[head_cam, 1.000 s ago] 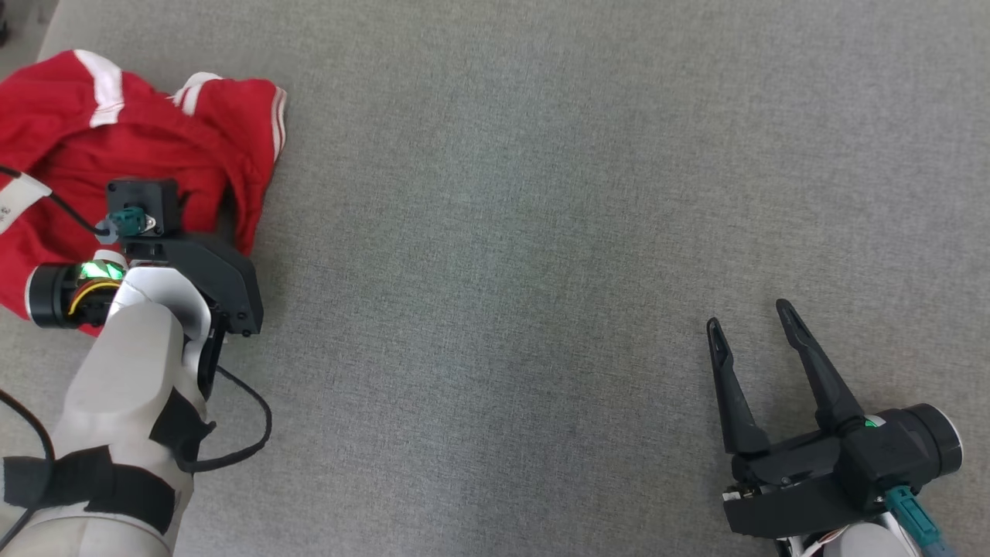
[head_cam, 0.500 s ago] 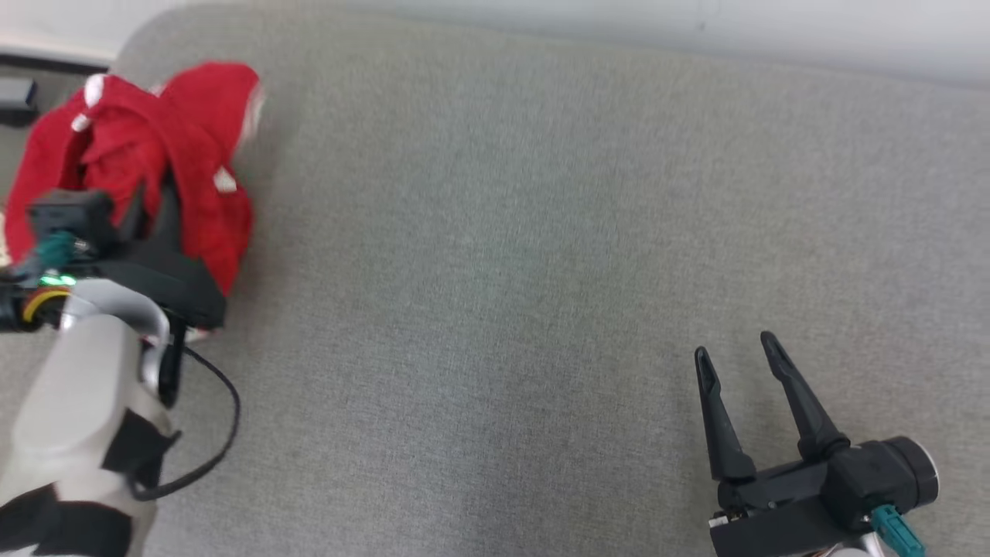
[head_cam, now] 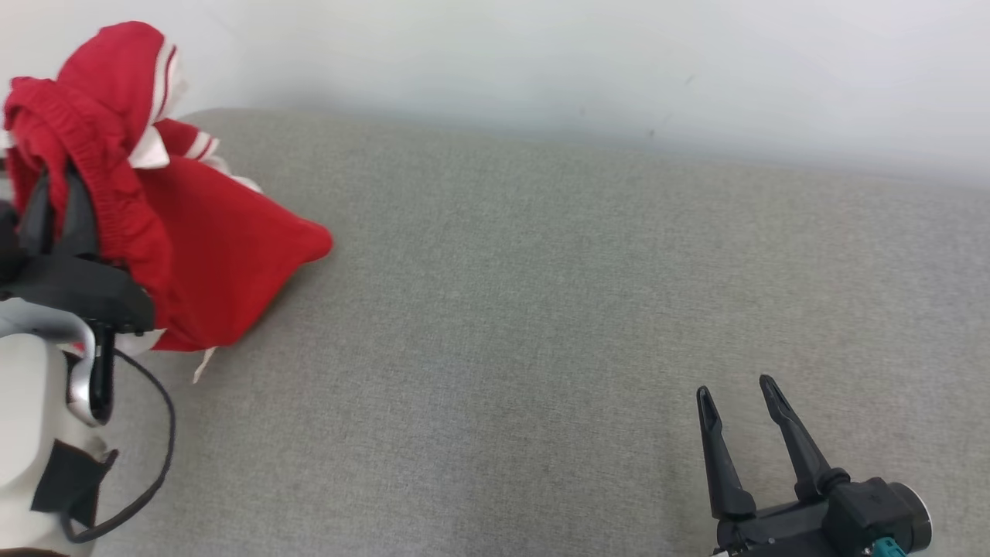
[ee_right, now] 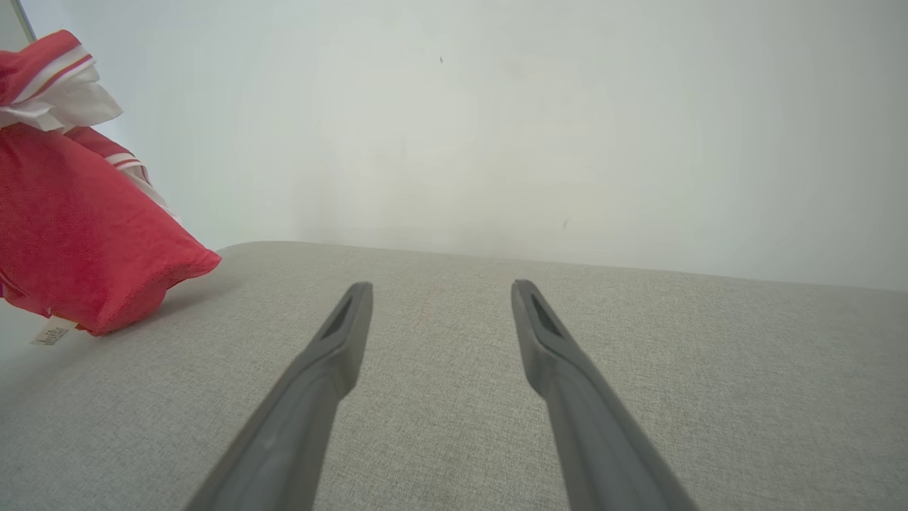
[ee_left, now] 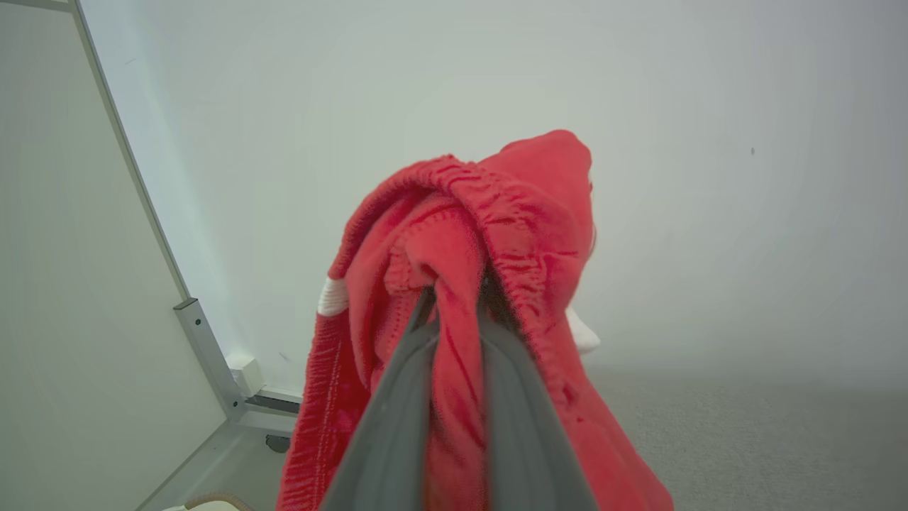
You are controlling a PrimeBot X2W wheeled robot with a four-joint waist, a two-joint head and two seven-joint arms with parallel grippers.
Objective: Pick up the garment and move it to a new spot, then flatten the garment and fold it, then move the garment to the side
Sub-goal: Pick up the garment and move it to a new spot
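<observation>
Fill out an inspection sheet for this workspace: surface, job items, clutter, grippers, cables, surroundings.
Surface: grey fabric surface, smooth.
Job's things: red garment with white stripes, bunched, hanging from the left gripper; white label dangling at its lower edge.
Clutter: nothing seen.
Grippers: left gripper shut on the red garment; right gripper open, holding nothing.
Cables: black cable hanging in a loop at the head view's lower left.
Surroundings: pale wall behind; metal frame beside it.

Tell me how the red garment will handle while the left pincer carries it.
Probably floppy: the red garment hangs in bunched folds from the left pincer, its lower edge near the grey surface. Likely light, since one pinch carries it. The soft knit looks unlikely to slip, but may drag.
</observation>
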